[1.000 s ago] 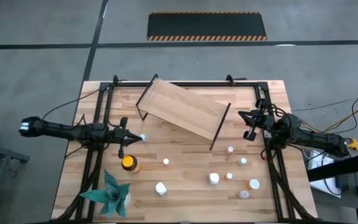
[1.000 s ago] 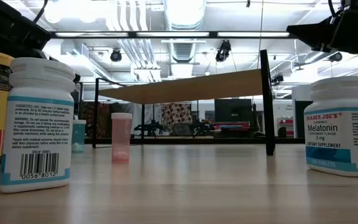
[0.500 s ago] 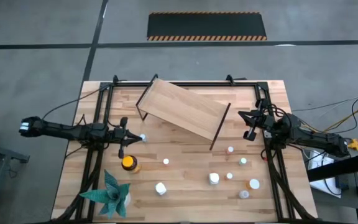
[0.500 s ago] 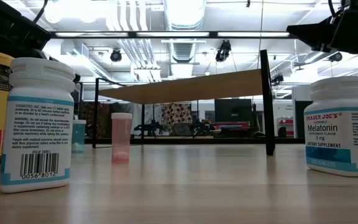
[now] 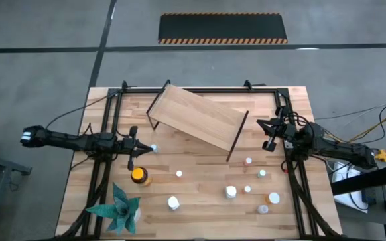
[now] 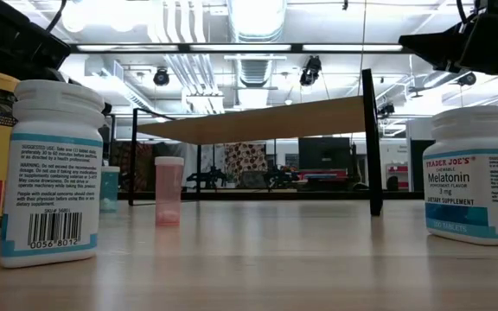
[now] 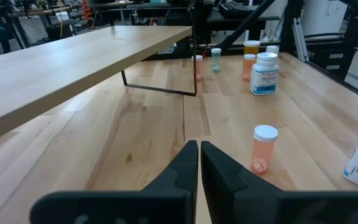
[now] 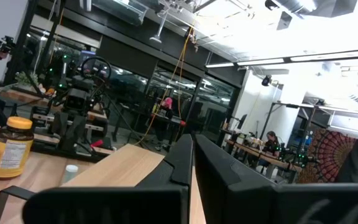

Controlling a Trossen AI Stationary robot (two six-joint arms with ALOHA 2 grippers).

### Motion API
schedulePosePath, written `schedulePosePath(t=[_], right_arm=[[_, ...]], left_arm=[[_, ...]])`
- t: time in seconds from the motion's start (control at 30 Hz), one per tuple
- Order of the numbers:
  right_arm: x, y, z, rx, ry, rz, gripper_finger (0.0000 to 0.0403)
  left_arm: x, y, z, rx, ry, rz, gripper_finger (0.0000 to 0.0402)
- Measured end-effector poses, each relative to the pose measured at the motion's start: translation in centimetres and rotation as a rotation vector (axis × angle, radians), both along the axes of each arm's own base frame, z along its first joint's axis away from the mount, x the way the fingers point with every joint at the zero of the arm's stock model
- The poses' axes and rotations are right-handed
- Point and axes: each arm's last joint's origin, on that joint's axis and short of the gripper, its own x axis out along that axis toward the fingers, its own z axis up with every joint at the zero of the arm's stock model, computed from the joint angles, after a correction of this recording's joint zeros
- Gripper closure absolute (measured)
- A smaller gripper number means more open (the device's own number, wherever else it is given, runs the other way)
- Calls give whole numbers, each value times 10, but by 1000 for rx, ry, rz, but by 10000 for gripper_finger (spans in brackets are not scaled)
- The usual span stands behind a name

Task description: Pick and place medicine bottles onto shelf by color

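Nine or so medicine bottles [image 5: 230, 192] scattered lower centre and right, none on shelf [image 5: 196, 120] in upper centre. Nearest: teal-capped bottle [image 5: 155, 148] just right of clenched left gripper [image 5: 137, 148]. Right gripper [image 5: 269, 134] clenched, empty, centre right.

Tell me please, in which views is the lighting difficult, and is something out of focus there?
Low view: the ceiling lights glare, and the near white bottle looks a little soft. Right wrist view: bright ceiling, so the right hand is a dark silhouette. Left wrist view: even light, the pink bottle is clear. High view: even light, soft shadow beside the shelf.
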Motion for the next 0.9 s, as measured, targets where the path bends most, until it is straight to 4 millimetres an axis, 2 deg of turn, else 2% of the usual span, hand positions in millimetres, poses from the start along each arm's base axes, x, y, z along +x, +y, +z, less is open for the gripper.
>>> schedulePosePath(t=[0.37,0.53,0.63,0.67,0.73,0.83,0.9], right_arm=[[0,0,0,0,0,0,394],[0,0,0,0,0,0,394],[0,0,0,7,-2,3,394],[0,0,0,57,-15,28,394],[0,1,0,276,-67,136,394],[0,2,1,572,-139,248,394],[0,1,1,643,-162,272,394]], left_arm=[[0,0,0,12,0,-2,400],[1,1,2,158,-22,2,400],[3,1,10,40,-106,19,400],[3,0,15,-57,-159,28,400],[4,0,28,-201,-291,37,400],[1,1,48,-236,-500,22,400],[-2,1,58,-204,-609,16,400]])
